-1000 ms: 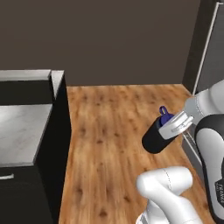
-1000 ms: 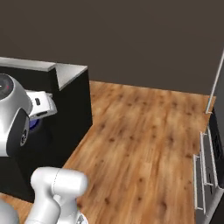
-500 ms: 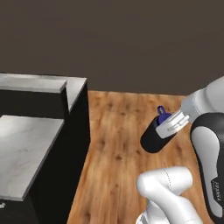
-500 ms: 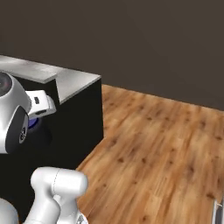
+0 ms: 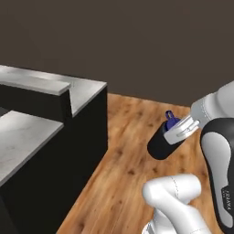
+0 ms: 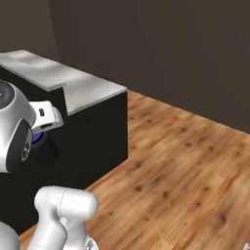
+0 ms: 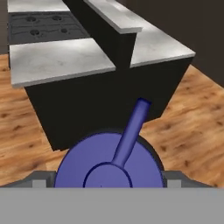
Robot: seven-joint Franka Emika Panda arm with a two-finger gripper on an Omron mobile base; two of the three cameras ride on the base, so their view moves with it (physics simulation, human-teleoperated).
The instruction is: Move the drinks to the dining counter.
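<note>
Base has rolled closer to the dining counter (image 5: 87, 91); gripper (image 5: 179, 132) clamped wide around the black bottle (image 5: 161, 142). Keep it level till it's over marble.

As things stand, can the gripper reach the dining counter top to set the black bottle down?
Probably not yet. The gripper holds the black bottle over wood floor, apart from the dining counter; nothing stands between them.
</note>
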